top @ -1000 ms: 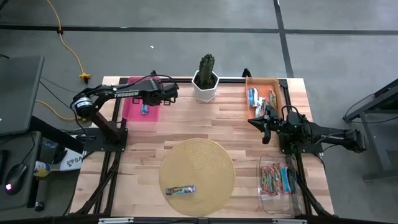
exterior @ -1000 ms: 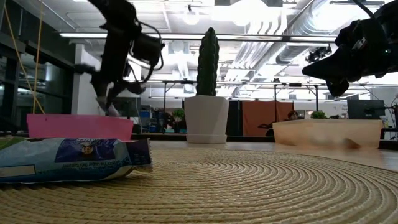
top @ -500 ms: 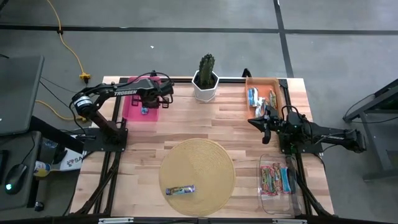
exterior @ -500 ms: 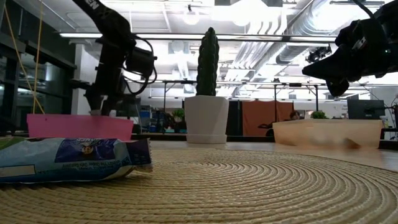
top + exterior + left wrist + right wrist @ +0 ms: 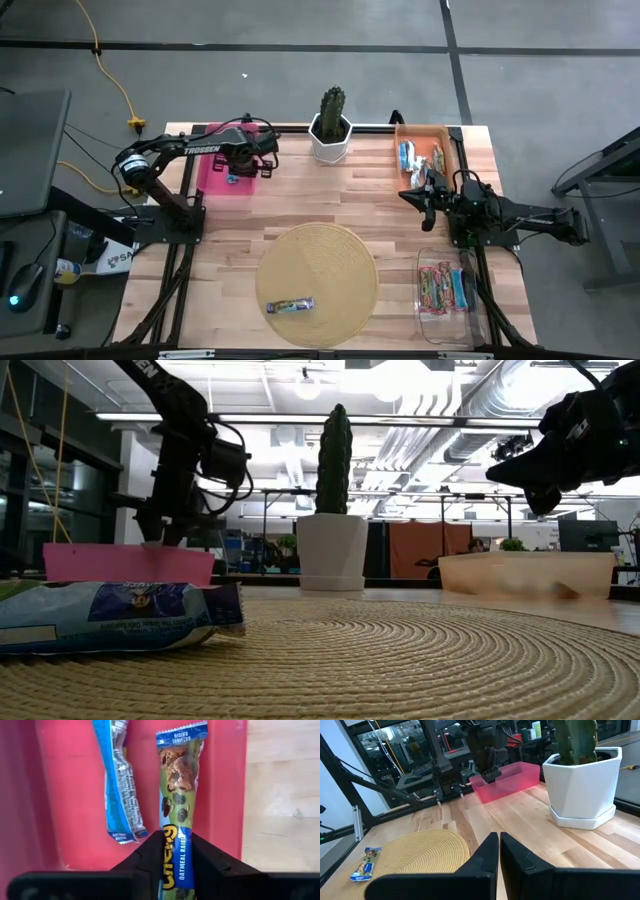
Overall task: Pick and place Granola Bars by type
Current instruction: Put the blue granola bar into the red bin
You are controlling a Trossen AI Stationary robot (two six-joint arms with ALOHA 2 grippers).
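While poised over the pink bin (image 5: 228, 170), left claw (image 5: 176, 851) clamped on oatmeal raisin bar (image 5: 178, 805).

Pink bin (image 5: 70, 795); green-and-blue bar (image 5: 179, 805), blue-white bar (image 5: 117, 785); tan woven mat (image 5: 320, 270); orange bin (image 5: 452, 160); white pot (image 5: 331, 143)

Left gripper (image 5: 237, 175) lowered into pink bin (image 5: 213, 183).

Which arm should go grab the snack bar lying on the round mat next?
Probably the right arm. Its jaws are shut and empty, waiting near the orange bin. The left jaws are busy over the pink bin, shut on an oatmeal raisin bar. The mat bar lies between both.
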